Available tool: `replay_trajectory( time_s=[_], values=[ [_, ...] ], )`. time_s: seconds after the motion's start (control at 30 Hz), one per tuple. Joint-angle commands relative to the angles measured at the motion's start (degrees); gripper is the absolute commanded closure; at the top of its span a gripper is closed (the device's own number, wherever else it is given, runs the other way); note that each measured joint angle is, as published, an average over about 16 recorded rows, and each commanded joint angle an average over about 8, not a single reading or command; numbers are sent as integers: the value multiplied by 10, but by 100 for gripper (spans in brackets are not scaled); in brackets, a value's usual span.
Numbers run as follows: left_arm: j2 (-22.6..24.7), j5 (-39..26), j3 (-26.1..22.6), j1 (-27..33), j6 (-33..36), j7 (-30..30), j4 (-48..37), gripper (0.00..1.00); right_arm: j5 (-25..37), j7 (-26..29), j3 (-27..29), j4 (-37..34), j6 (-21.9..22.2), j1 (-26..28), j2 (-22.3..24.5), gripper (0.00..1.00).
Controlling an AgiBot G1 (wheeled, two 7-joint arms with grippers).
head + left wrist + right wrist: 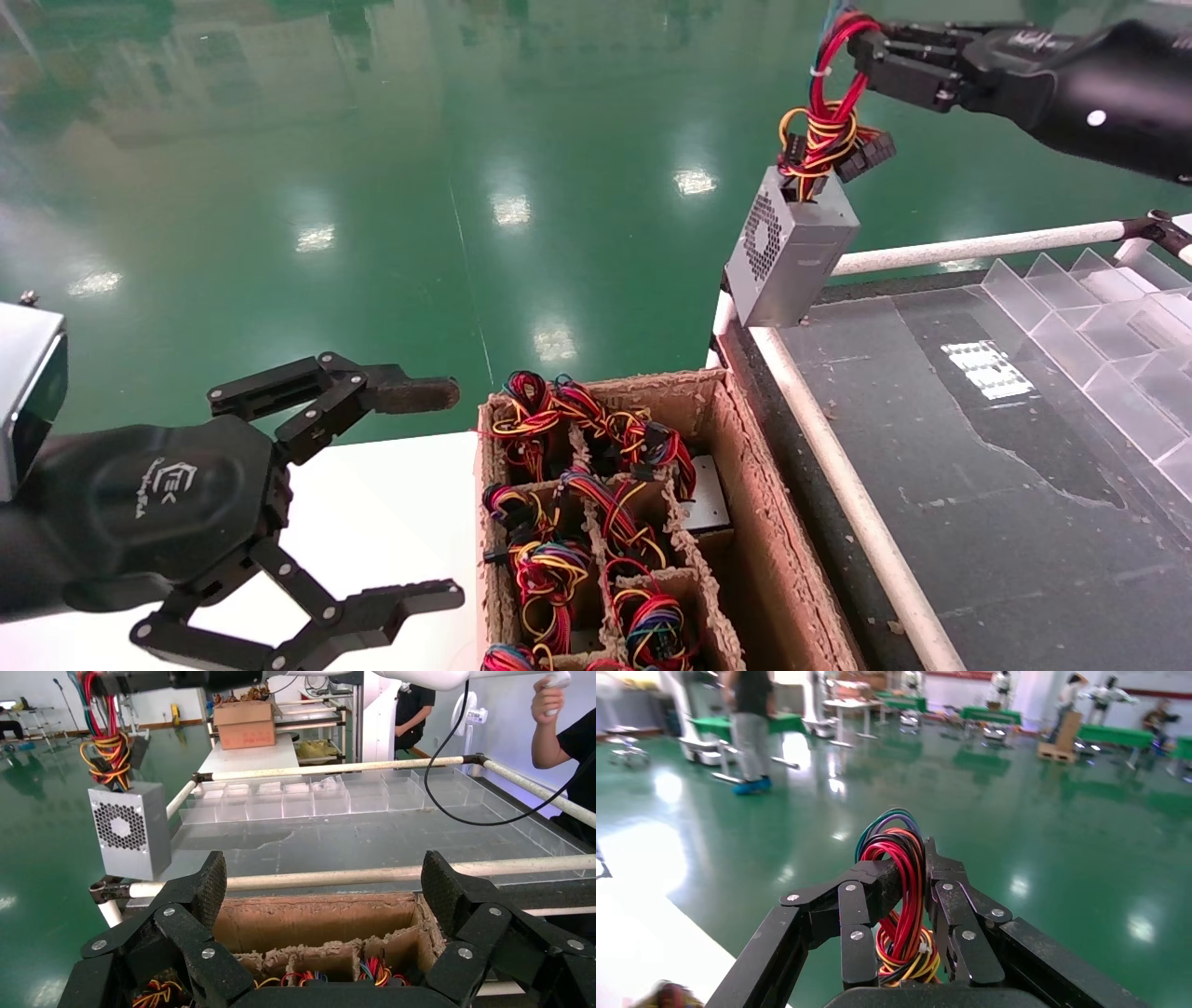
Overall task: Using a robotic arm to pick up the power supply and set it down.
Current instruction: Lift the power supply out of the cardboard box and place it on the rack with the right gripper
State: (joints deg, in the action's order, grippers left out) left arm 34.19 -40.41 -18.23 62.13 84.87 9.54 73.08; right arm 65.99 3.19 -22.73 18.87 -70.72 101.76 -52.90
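- While my right gripper (861,47) is up high, its jaws are clamped on the looped wire bundle (829,112) of the power supply (790,247), so the grey box just dangles underneath, tilted, vent face toward the green floor.
- From the head view it hangs in the air over the far-left corner of the dark work table (978,466), right above where the white rail (968,247) meets the corner; can't tell if its lowest corner touches the rail.
- My right wrist view confirms it: red, yellow and black wires pinched between both fingers (859,910).
- My left gripper (438,494) is parked high over the white tabletop (391,522), jaws wide apart, holding nothing.
- Just beside it sits the cardboard box (745,522), dividers stuffed with more wired units.
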Motion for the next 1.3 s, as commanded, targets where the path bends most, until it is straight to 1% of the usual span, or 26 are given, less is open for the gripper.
replay_trajectory(
  time_s=[0.03, 0.2, 0.4, 0.57, 0.93, 1.3],
  values=[
    [0, 0, 0, 0, 0, 0, 0, 0, 9, -11, -4, -25, 11, 9, -6, 100],
    [0, 0, 0, 0, 0, 0, 0, 0, 25, -47, -12, -73, 39, 16, -18, 100],
    [0, 0, 0, 0, 0, 0, 0, 0, 30, -80, -13, -113, 56, 23, -23, 100],
    [0, 0, 0, 0, 0, 0, 0, 0, 27, -97, -9, -136, 68, 32, -21, 100],
    [0, 0, -1, 0, 0, 0, 0, 0, 22, -123, -6, -166, 79, 44, -11, 100],
    [0, 0, -1, 0, 0, 0, 0, 0, 25, -136, -7, -179, 83, 46, -10, 100]
  ],
)
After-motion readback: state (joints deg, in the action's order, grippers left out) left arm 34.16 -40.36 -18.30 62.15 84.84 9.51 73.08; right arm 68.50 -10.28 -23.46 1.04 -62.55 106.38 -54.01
